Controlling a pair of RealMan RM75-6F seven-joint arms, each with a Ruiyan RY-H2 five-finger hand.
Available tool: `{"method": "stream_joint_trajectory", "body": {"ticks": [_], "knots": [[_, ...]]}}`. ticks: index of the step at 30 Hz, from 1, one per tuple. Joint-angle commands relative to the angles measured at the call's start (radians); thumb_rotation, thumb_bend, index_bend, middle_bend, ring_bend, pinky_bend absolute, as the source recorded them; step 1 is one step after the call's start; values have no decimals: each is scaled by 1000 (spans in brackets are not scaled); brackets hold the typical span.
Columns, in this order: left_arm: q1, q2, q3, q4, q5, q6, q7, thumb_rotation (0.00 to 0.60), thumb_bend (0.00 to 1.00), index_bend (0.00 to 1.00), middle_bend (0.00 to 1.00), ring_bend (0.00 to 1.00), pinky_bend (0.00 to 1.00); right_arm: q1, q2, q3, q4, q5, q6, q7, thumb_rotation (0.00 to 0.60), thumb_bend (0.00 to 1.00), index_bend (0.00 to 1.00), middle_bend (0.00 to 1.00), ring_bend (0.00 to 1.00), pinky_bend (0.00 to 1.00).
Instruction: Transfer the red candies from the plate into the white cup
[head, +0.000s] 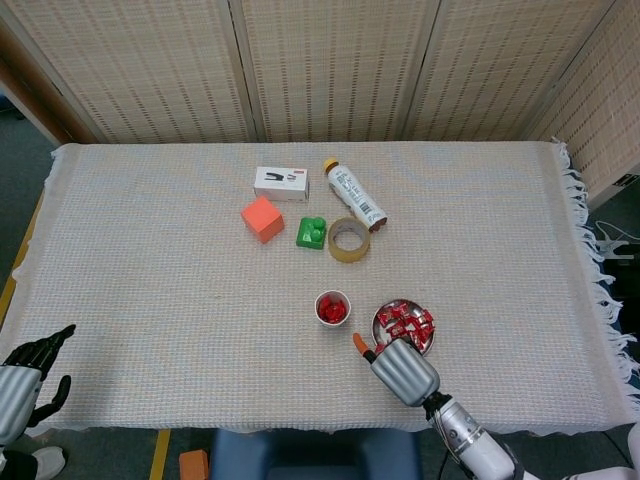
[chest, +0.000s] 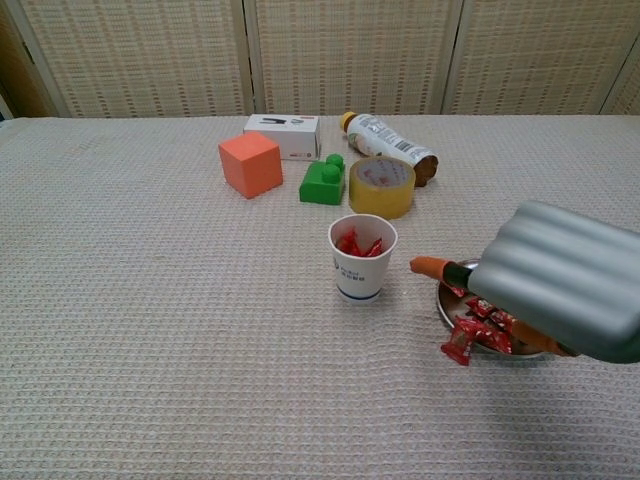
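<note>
The white cup stands upright near the table's middle with red candies inside. To its right, the round metal plate holds several red candies; one candy hangs over the plate's near rim. My right hand hovers over the plate's near side, back up, an orange fingertip pointing toward the cup. It hides much of the plate in the chest view. Nothing shows in it. My left hand hovers open at the table's near left corner.
Behind the cup lie a yellow tape roll, a green block, an orange cube, a white box and a bottle on its side. The cloth has a fringed right edge.
</note>
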Motion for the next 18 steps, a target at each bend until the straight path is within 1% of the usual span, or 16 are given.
{"method": "stream_joint_trajectory", "body": {"ticks": [1, 5, 6, 8, 10, 15, 18], "knots": [[-1, 2, -2, -1, -2, -1, -4, 600, 530, 47, 156, 209, 252, -12, -55, 27, 61, 44, -46, -44, 600, 224, 125, 803, 809, 1000], [-1, 5, -1, 5, -2, 0, -17, 600, 530, 47, 157, 209, 251, -16, -96, 49, 96, 55, -74, -34, 600, 224, 129, 804, 811, 1000], [-1, 5, -1, 5, -1, 1, -19, 600, 530, 47, 157, 209, 252, -16, -101, 51, 103, 51, -76, -34, 600, 224, 145, 805, 811, 1000], [-2, 6, -1, 7, 0, 2, -23, 600, 530, 47, 157, 209, 252, -20, -110, 53, 115, 46, -83, -34, 600, 223, 242, 807, 813, 1000], [-2, 7, -1, 7, 1, 3, -26, 600, 530, 47, 157, 209, 251, -25, -112, 54, 121, 46, -86, -39, 600, 224, 300, 807, 813, 1000], [-3, 6, 2, 6, 7, 3, -23, 600, 530, 44, 157, 209, 251, -36, -118, 61, 138, 52, -95, -47, 600, 224, 377, 807, 813, 1000], [-3, 5, 2, 8, 5, 1, -22, 600, 530, 44, 157, 209, 251, -37, -129, 72, 156, 51, -102, -53, 600, 224, 378, 807, 813, 1000]]}}
